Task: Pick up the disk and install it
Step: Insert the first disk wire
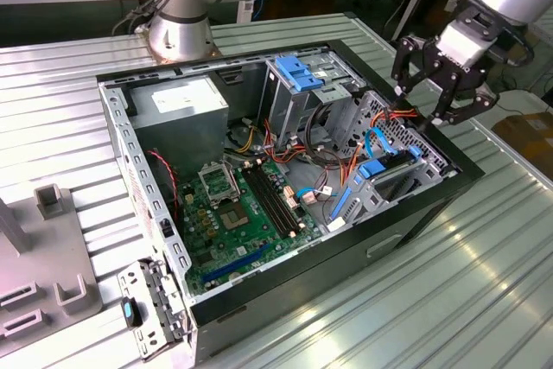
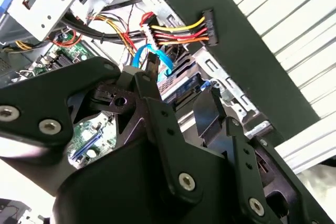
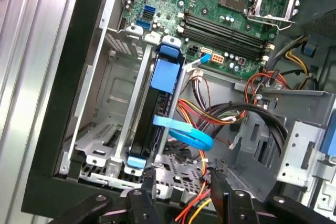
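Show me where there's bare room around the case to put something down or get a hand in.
Bare: the ribbed table outside the case's black wall at the exterior view's right, and the empty bay beside the disk. Crowded: the cables on the disk's other side, near the open gripper.

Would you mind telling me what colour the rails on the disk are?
Bright blue, framing the dark disk; clearest in the first wrist view.
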Motion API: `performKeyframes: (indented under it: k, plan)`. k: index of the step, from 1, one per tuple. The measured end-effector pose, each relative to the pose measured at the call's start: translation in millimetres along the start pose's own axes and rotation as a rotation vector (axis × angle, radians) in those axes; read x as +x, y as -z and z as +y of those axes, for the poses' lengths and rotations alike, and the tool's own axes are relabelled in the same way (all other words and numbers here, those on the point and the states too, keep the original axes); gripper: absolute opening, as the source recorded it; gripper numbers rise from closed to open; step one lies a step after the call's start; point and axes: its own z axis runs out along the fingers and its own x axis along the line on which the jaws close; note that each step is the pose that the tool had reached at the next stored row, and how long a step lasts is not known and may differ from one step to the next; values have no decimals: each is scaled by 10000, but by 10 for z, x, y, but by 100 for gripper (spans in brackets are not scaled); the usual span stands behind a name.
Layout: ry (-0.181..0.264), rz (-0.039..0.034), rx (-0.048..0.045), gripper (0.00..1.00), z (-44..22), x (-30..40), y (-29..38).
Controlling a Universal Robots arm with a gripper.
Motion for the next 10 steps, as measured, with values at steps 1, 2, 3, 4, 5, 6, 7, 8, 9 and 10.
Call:
performKeyframes:
  k: [1,2,3,4,5,6,7,8,9,10]
  plan:
    - [42,-3,-7,54,-29,9,-1]
    - [142,-8,-19,54,-69,21,-2]
    - [282,-15,-33,54,-106,33,-5]
    - [575,-27,-60,54,-158,49,-7]
    - [867,-39,-88,54,-164,50,-9]
    - [1565,-64,-154,54,-164,52,-18]
    - [1923,-79,-187,54,-164,52,-25]
    - [2279,-90,-221,54,-165,53,-27]
    - [2307,-92,-224,54,-164,53,-27]
    - [2310,-92,-224,54,-165,53,-28]
